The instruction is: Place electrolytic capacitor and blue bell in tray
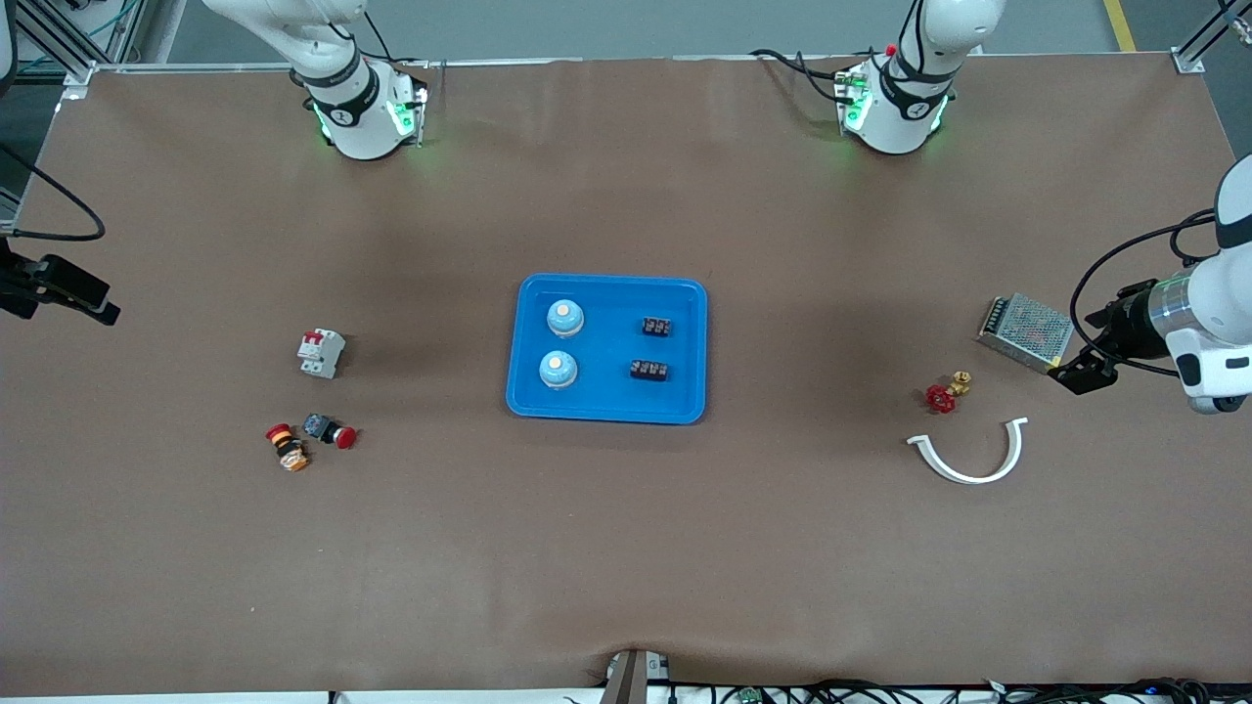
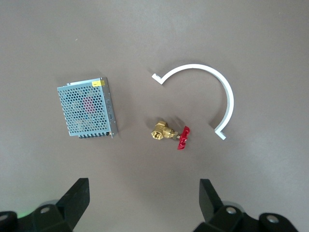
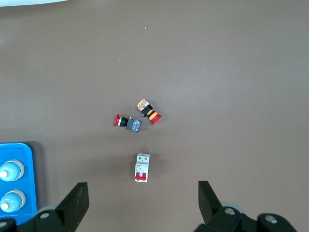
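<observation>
tray (image 1: 608, 409) holding two bells (image 1: 564, 317) (blue), black blocks (image 1: 655, 327)

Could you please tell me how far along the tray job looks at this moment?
It looks done: two blue bells and two small black parts lie in the tray. Nothing is in hand: the left claw hangs open near the mesh box, the right claw open near the breaker. Nothing visibly remains.

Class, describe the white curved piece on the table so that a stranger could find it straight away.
Start at the blue tray in the middle of the table and look toward the left arm's end. There, nearer the front camera than the metal mesh box and the small red-handled brass valve, lies the white curved piece: a thin open half-ring, the only white thing there.
</observation>
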`<state>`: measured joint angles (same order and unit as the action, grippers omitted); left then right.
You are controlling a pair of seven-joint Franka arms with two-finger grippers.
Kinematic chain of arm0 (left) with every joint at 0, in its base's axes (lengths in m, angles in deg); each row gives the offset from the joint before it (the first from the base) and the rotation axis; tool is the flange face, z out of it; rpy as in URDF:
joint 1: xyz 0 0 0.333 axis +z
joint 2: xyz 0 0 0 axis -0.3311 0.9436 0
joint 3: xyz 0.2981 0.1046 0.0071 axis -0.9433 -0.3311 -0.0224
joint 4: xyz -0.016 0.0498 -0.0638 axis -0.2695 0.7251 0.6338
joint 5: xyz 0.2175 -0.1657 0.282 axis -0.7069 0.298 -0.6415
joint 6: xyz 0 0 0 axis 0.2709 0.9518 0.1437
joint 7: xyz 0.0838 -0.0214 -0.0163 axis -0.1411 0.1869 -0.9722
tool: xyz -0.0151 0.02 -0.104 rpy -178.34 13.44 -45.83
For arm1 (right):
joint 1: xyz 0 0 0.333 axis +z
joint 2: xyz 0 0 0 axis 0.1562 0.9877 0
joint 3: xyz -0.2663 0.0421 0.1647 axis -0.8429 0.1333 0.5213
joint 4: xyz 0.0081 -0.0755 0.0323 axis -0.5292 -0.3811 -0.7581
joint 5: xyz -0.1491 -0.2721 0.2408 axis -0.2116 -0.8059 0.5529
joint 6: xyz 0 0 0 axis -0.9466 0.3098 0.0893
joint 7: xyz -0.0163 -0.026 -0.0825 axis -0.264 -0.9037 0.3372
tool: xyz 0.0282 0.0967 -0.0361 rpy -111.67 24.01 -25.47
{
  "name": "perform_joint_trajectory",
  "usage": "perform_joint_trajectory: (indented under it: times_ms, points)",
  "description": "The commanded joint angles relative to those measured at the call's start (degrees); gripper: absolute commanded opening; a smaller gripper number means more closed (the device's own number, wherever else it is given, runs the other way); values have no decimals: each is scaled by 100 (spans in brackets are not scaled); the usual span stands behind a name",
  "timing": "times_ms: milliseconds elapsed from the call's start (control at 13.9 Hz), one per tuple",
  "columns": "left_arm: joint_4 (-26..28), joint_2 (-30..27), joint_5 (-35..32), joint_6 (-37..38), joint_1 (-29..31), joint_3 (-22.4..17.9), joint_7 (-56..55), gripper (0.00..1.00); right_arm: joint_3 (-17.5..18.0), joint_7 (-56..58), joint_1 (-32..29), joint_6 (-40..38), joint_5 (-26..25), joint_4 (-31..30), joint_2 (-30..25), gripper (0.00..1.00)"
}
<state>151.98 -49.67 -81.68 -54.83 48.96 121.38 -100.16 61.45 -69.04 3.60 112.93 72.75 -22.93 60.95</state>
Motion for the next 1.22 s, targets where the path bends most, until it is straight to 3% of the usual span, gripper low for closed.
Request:
perform_joint_trajectory:
  times_ms: [0, 287, 502, 717, 789, 1147]
  points:
    - [-302, -108, -32, 346, -148, -47, 331, 100, 69, -9, -41, -92, -33, 153, 97, 100]
    - [-1488, -117, 38, 1014, -1229, -925, 788, 100, 61, -8, -33, -92, -33, 153, 106, 100]
    - [-1779, -126, 47, 1033, -1651, -1312, 929, 100, 69, -8, -33, -92, -33, 153, 106, 100]
    - [-2174, -257, 265, 1191, -2249, -2005, 1280, 100, 70, -8, -33, -92, -33, 153, 114, 100]
    - [-2193, -406, 458, 1191, -2451, -2347, 1464, 100, 70, -17, -33, -92, -33, 153, 115, 100]
    - [-2360, -1398, 2003, 1007, -3961, -5087, 2712, 100, 70, 18, -77, -127, -33, 153, 106, 100]
